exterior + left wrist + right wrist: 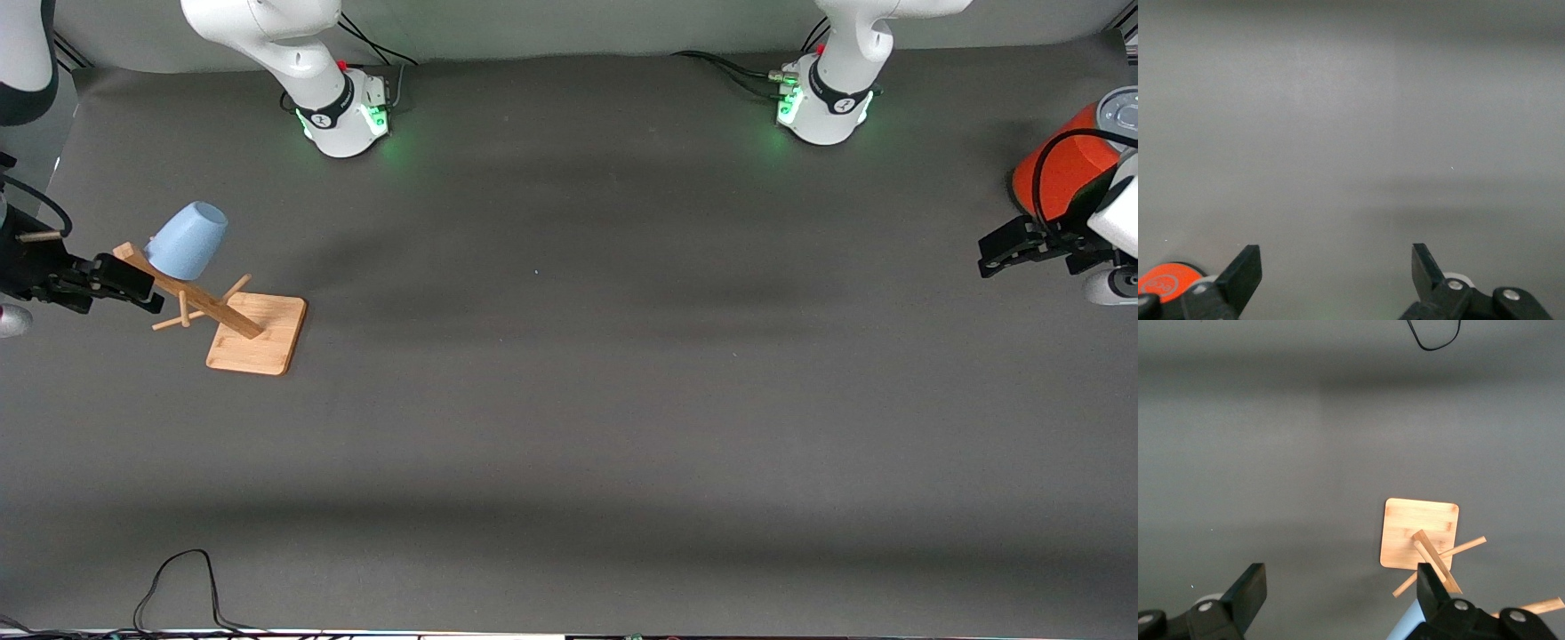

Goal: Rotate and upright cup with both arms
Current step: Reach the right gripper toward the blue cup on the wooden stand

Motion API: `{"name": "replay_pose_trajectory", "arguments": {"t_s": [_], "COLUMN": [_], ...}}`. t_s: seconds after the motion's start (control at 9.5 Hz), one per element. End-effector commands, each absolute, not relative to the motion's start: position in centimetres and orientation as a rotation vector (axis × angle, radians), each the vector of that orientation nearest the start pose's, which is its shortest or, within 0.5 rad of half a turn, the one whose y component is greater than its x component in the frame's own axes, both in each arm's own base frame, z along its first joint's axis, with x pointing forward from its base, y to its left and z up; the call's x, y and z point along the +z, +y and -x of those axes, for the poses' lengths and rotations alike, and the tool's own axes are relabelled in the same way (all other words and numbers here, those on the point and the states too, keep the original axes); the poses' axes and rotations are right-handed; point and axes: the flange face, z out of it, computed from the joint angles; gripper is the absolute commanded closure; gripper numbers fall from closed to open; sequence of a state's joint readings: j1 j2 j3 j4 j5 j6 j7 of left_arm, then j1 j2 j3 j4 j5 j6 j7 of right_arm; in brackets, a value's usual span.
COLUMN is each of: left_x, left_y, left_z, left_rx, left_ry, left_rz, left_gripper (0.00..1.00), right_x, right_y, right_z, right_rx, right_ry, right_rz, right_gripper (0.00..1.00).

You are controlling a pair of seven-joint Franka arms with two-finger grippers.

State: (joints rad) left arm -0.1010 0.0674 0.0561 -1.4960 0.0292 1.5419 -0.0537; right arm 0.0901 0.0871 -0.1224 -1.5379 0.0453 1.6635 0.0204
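The light-blue cup (187,240) hangs upside down and tilted on a peg of a wooden rack (233,318), whose square base rests on the grey surface (569,400) toward the right arm's end. In the front view the cup sits at about ten o'clock from the rack's base.

The right gripper (133,286) hovers beside the top of the rack's post, just off the cup at its seven o'clock in the front view. In the right wrist view its fingers (1248,590) stand wide apart with nothing between them, and the rack base and a sliver of the cup (1411,623) show below.

The left gripper (1000,253) waits at the left arm's end of the surface, beside an orange-red cylinder (1062,169) with a grey lid. Its fingers (1245,273) are also spread apart and empty over bare surface.
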Motion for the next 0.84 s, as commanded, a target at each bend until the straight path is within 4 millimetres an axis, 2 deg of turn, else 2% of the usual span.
{"name": "replay_pose_trajectory", "arguments": {"t_s": [0.0, 0.11, 0.21, 0.32, 0.42, 0.53, 0.74], "left_x": [62.2, 62.1, 62.2, 62.1, 62.0, 61.8, 61.8], "left_y": [-2.4, -2.6, -2.5, -2.6, -2.6, -2.5, -2.4], "left_z": [-57.2, -57.2, -57.1, -57.1, -57.3, -57.5, -57.4], "left_rx": [0.047, 0.049, 0.047, 0.049, 0.047, 0.035, 0.052], "left_ry": [-0.009, -0.009, -0.006, -0.004, -0.001, -0.001, -0.006], "left_rz": [3.102, 3.102, 3.102, 3.102, 3.1, 3.101, 3.102], "left_gripper": [0.0, 0.0, 0.0, 0.0, 0.0, 0.0, 0.0], "right_x": [60.4, 60.5, 60.7, 60.8, 59.4, 58.3, 56.6], "right_y": [-1.3, -1.8, -1.9, -1.9, -3.3, -3.9, -5.3], "right_z": [-58.5, -58.3, -57.3, -55.8, -54.3, -52.9, -49.7], "right_rx": [0.011, 0.014, 0.087, 0.139, 0.193, 0.22, 0.235], "right_ry": [0.056, 0.077, 0.095, 0.241, 0.568, 0.785, 1.105], "right_rz": [3.088, 3.087, 3.081, 3.069, 3.02, 2.957, 2.844], "right_gripper": [0.0, 0.0, 0.0, 0.0, 0.0, 0.0, 0.0]}}
